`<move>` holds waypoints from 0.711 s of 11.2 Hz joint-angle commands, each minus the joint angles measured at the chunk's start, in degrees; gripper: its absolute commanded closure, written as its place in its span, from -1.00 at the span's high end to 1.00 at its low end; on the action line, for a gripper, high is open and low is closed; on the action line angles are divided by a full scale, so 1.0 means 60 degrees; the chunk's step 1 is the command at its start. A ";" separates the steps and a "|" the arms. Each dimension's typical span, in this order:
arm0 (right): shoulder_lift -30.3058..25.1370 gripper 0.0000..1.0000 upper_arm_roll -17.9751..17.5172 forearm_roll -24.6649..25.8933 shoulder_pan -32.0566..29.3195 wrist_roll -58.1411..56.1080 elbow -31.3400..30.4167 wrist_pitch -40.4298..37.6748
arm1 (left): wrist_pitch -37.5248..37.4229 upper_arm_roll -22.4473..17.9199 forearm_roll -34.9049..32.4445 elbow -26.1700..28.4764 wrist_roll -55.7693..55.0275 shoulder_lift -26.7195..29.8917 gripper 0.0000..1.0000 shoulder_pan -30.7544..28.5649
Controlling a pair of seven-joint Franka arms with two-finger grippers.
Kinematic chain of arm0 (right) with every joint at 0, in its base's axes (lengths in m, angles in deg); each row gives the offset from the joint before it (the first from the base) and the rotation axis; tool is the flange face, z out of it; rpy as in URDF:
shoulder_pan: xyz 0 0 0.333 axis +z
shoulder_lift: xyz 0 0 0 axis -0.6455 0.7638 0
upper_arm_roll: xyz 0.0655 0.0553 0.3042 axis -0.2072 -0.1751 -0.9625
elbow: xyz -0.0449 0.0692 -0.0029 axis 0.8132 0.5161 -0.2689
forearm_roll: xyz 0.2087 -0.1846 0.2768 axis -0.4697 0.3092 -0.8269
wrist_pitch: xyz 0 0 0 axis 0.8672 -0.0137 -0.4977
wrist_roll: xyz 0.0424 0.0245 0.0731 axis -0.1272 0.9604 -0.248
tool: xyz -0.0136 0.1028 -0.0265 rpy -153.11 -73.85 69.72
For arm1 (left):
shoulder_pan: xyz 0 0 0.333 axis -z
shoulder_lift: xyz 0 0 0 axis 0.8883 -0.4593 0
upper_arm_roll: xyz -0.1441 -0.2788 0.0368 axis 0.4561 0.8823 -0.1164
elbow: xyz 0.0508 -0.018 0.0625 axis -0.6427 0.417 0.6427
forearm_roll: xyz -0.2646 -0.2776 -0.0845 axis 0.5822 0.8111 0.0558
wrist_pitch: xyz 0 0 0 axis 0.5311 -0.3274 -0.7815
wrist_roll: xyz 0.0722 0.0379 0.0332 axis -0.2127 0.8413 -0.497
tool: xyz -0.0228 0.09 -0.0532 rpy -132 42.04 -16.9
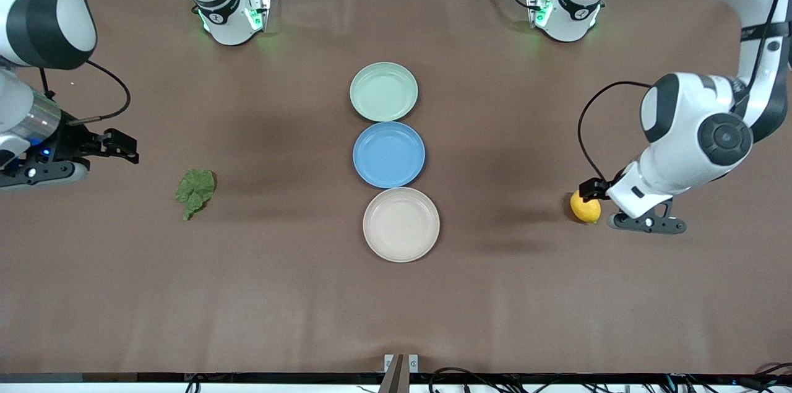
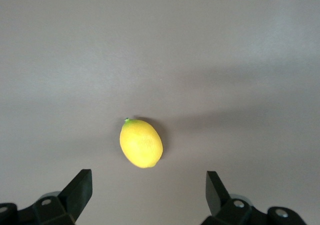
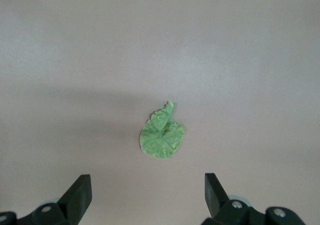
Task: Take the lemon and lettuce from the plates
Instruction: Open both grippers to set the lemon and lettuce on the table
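I am watching both arms hanging over bare table, well apart from the plates. The lemon [image 1: 585, 207] is lying on the table toward the left arm's end, not on any plate, and the left pincer [image 2: 149, 192] is hovering above it with its fingers spread wide and nothing between them. In the left wrist view the lemon is sitting just ahead of the gap between the fingertips, its long axis running steeply across the line joining them, so I am judging that a short advance and a straight descent would bracket it across its narrow waist.

The lettuce [image 1: 195, 191] is lying flat on the table toward the right arm's end, also off the plates. The right pincer [image 3: 148, 194] is released too, holding nothing, with the leaf ahead of its gap. Each arm is plainly the nearer one to its own item.

The green plate [image 1: 383, 91], blue plate [image 1: 388, 154] and cream plate [image 1: 401, 224] are standing in a row at mid-table, all three showing nothing in them.

The table is a plain brown sheet, smooth, with room all round both items. The thin leaf is looking hard to pinch off it.
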 commanded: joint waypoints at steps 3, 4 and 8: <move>-0.0274 1.00 0.0309 -0.0194 0.0177 -0.0178 0.1383 -0.1880 | -0.1222 -0.0023 -0.0052 0.0773 -0.0226 0.2423 1.00 -0.0065; -0.0274 1.00 0.0310 -0.0179 0.0177 -0.0178 0.1531 -0.2058 | -0.1487 -0.0052 0.0079 0.0758 -0.0227 0.2790 1.00 -0.0065; -0.0508 1.00 0.0630 -0.0252 0.0177 -0.0178 0.2133 -0.2557 | -0.1563 -0.0067 0.0432 0.0408 -0.0256 0.3539 1.00 0.0154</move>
